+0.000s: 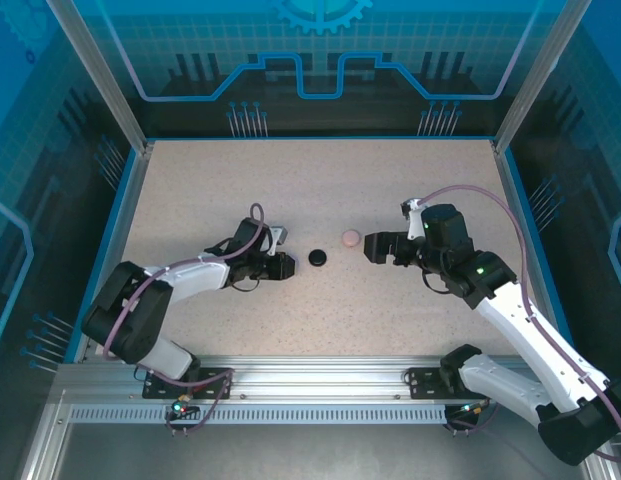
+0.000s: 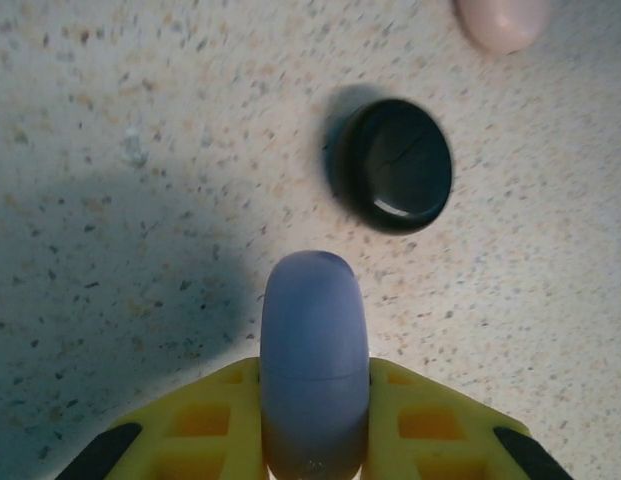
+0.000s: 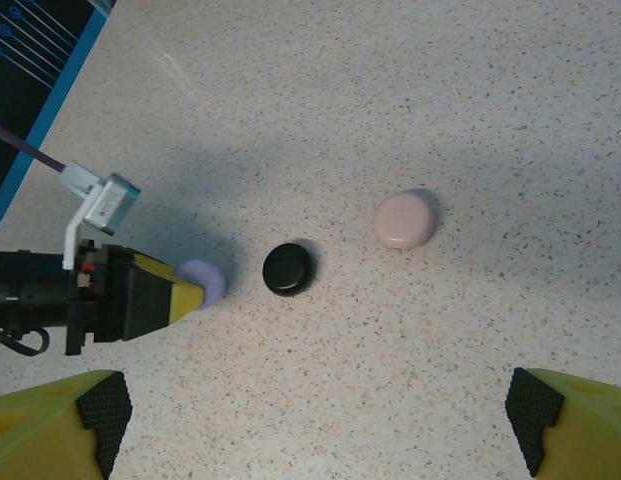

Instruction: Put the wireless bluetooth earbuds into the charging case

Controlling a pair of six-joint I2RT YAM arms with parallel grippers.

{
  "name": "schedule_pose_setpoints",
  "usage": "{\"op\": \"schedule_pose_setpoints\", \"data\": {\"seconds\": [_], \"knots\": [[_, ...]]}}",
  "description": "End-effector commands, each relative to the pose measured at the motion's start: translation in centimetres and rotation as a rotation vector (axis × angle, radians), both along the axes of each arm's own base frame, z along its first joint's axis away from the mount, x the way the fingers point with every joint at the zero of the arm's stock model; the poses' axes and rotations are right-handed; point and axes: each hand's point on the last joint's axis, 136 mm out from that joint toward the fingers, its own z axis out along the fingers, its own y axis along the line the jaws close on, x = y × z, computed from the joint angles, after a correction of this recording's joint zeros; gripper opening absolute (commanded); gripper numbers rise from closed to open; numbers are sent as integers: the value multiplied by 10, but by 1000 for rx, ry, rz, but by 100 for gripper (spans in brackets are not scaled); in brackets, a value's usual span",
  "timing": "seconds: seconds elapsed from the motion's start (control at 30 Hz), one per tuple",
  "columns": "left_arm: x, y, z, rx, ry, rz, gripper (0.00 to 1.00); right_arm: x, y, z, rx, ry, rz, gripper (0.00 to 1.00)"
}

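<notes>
Left gripper (image 2: 315, 385), yellow-padded fingers, is clamped on a lavender disc-shaped charging case (image 2: 313, 340). The case is held on edge, w/ its rim pointing fwd past the fingertips and a faint seam line across it. It looks shut; can't tell if earbuds are inside. The gripper sits low over the speckled beige table (image 1: 290, 180), approx. centre.

Key relation: a glossy black round charging case (image 2: 395, 165) lies flat on the table just ahead of the held case. In the left wrist view it is a bit to the right, near but not touching. Further along the same line sits a pale pink rounded charging case (image 3: 405, 218), apart from the black one.

In the top view both loose cases lie btwn the two grippers: black nearer the left arm, pink just beside the right gripper (image 1: 376, 247). That gripper's jaws are spread wide, holding nothing, aimed back toward the left arm.

Judgement: the lavender case likely needs laying flat or opening before any earbud goes in. The right arm is the free one for that, and the black case crowds the set-down spot.
</notes>
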Motion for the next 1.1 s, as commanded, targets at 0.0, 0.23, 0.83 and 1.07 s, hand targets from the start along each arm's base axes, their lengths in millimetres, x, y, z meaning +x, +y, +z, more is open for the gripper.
{"op": "schedule_pose_setpoints", "data": {"seconds": [0.0,0.23,0.83,1.07], "knots": [[0,-2,-1,-12,43,4,10,-2,-5,-5,-2,21,-9,100],[0,8,-9,61,42,9,34,1,-9,-3,-15,12,-27,100],[21,74,110,168,-376,131,78,39,-96,36,-271,-205,-298,100],[38,152,142,331,-707,410,99,68,-116,-21,-349,-420,-278,100]]}}
